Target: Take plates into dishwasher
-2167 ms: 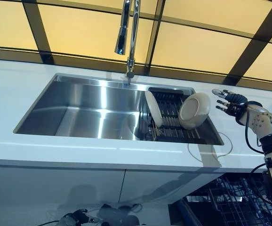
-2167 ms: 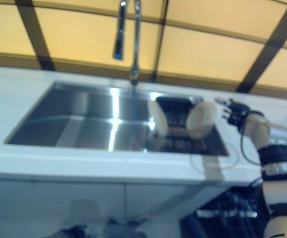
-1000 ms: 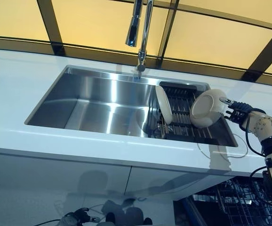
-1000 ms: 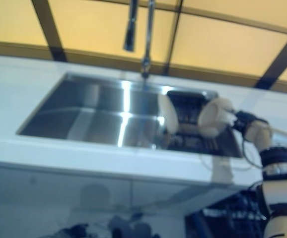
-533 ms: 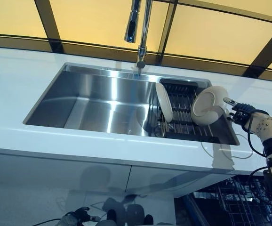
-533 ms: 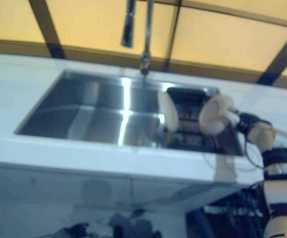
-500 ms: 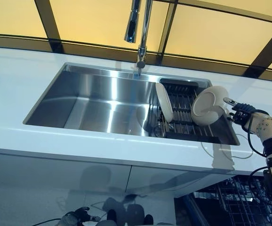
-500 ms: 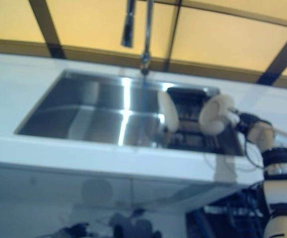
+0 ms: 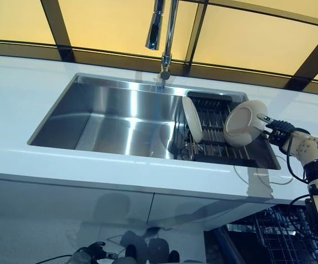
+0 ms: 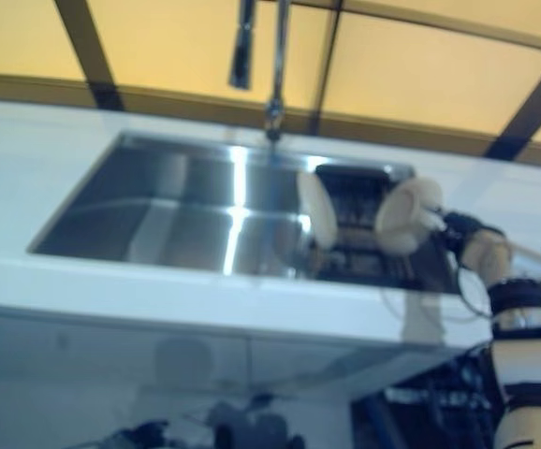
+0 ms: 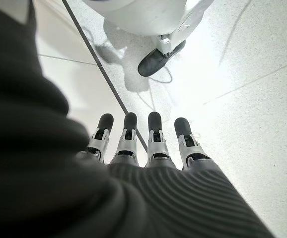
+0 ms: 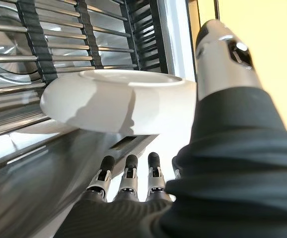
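A white bowl-shaped plate [image 9: 244, 124] leans at the right end of the black drying rack [image 9: 213, 116] in the sink [image 9: 115, 118]. My right hand [image 9: 280, 131] is open at the plate's right rim. In the right wrist view its thumb [image 12: 222, 54] stands beside the plate's right end and its fingers [image 12: 129, 173] reach underneath. A second, flatter white plate [image 9: 191, 119] stands on edge at the rack's left end. My left hand [image 11: 148, 144] hangs low over the floor, fingers straight and holding nothing.
A tall chrome faucet [image 9: 167, 33] rises behind the sink's middle. White counter [image 9: 93, 168] surrounds the sink. The open dishwasher's dark wire basket [image 9: 269, 236] shows below the counter at lower right. Yellow panels with dark frames stand behind.
My right hand, earlier apart from the plate with fingers spread, has moved in to its rim; the plate has tipped up slightly to the right. The camera has shifted too.
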### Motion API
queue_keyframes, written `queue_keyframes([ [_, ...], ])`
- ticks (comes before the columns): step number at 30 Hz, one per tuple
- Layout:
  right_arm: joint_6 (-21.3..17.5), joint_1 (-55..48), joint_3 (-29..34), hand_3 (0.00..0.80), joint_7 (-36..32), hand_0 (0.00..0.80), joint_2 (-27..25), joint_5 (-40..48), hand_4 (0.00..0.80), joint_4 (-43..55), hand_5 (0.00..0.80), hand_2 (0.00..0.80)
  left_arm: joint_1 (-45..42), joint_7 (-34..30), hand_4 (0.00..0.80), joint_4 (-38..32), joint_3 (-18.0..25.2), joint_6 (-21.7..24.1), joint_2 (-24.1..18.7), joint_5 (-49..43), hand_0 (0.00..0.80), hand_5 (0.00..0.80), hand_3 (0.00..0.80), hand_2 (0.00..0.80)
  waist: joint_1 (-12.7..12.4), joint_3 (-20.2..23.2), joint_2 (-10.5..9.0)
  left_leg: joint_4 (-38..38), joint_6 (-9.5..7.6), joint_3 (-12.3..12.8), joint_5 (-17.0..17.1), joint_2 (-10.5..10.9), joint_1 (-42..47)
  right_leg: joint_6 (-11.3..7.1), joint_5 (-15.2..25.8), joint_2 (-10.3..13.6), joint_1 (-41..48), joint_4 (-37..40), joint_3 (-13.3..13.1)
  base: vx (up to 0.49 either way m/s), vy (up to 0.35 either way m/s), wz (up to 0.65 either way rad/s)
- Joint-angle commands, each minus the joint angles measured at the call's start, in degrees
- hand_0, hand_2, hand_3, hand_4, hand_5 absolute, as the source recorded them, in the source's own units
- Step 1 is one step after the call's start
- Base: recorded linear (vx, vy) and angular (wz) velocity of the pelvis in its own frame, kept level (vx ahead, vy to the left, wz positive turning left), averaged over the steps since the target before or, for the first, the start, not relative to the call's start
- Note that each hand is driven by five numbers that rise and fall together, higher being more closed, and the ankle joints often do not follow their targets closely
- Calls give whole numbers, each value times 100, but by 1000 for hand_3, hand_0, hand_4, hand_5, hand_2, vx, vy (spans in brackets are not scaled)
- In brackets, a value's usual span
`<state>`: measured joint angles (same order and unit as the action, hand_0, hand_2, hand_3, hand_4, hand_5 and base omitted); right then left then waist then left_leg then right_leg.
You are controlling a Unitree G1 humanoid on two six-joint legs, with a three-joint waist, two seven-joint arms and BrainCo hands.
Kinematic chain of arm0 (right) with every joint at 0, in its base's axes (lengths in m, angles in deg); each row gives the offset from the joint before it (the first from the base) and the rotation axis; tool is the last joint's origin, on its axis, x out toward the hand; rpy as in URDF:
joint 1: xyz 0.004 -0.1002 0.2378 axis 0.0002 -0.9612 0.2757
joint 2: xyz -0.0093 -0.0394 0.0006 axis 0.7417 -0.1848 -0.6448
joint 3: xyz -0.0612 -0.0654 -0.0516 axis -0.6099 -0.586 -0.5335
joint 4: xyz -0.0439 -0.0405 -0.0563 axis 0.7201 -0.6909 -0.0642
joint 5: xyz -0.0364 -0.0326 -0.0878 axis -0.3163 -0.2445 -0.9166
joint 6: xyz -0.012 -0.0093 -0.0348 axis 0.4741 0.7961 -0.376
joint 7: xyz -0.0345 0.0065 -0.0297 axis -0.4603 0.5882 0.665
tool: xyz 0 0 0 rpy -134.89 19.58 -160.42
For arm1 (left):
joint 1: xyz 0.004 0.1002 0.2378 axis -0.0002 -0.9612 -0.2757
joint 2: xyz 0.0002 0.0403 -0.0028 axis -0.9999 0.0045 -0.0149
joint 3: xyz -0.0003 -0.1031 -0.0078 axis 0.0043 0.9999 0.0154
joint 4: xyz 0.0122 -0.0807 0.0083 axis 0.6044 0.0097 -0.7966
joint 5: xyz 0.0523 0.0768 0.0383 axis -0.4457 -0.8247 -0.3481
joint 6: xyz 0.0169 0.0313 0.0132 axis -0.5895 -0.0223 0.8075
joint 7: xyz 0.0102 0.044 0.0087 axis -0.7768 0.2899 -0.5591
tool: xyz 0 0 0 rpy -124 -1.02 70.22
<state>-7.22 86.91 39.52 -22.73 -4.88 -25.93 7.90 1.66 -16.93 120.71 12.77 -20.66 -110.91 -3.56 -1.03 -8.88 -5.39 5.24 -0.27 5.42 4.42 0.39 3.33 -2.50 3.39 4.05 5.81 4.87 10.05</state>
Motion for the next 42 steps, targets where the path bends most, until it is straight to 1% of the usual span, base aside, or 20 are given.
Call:
queue_keyframes([
  [1, -389, 579, -182, 0, -42, 0, -191, -104, 0, 137, 0, 0, 292, -4, 0, 13, -440, 74, -30, -46, 0, 0, 0, 0, -326, 83, 114, -87, 108, 100, -410, -127, 146, -387, -268, 229, -192, -754, 23, 0, 0, 0],
  [18, -429, 628, -271, 0, 130, 0, -33, -199, 0, 202, 0, 0, 322, -1, 0, -17, -484, 65, -20, -4, 0, 0, 0, 0, -381, 22, 116, -110, 108, 65, -388, -130, 90, -381, -277, 241, -208, -782, 40, 0, 0, 0],
  [23, -469, 615, -304, 0, 181, 0, 66, -315, 0, 191, 0, 0, 348, 4, 0, -8, -488, 68, -4, -2, 0, 0, 0, 0, -394, 9, 117, -120, 107, 65, -383, -134, 78, -381, -280, 246, -211, -795, 44, 0, -1, 1],
  [31, -462, 708, -400, 0, 213, 0, 76, -612, 0, 115, 0, 0, 347, 15, 0, -25, -510, 64, 15, 9, 0, 0, 0, 0, -419, -14, 124, -135, 113, 61, -382, -138, 57, -386, -285, 263, -216, -809, 63, 1, 2, 2],
  [40, -536, 819, -436, 0, 771, 0, 136, -814, 0, 40, 0, 0, 380, 4, 0, -11, -538, 70, 38, 35, 0, 0, 0, 0, -437, -26, 132, -141, 110, 59, -384, -139, 49, -383, -292, 270, -213, -816, 60, 0, 0, 0],
  [41, -551, 844, -444, 151, 841, 151, 142, -846, 151, 31, 151, 151, 389, 3, 0, -12, -541, 68, 45, 41, 0, 0, 0, 0, -440, -30, 133, -145, 109, 55, -384, -137, 46, -381, -294, 271, -211, -817, 59, 0, 0, 0],
  [42, -563, 859, -447, 427, 921, 427, 153, -916, 427, 35, 427, 427, 398, -2, 0, -26, -539, 56, 54, 38, 0, 0, 0, 0, -444, -36, 135, -149, 109, 51, -384, -136, 40, -383, -294, 274, -215, -822, 58, 0, 0, 0],
])
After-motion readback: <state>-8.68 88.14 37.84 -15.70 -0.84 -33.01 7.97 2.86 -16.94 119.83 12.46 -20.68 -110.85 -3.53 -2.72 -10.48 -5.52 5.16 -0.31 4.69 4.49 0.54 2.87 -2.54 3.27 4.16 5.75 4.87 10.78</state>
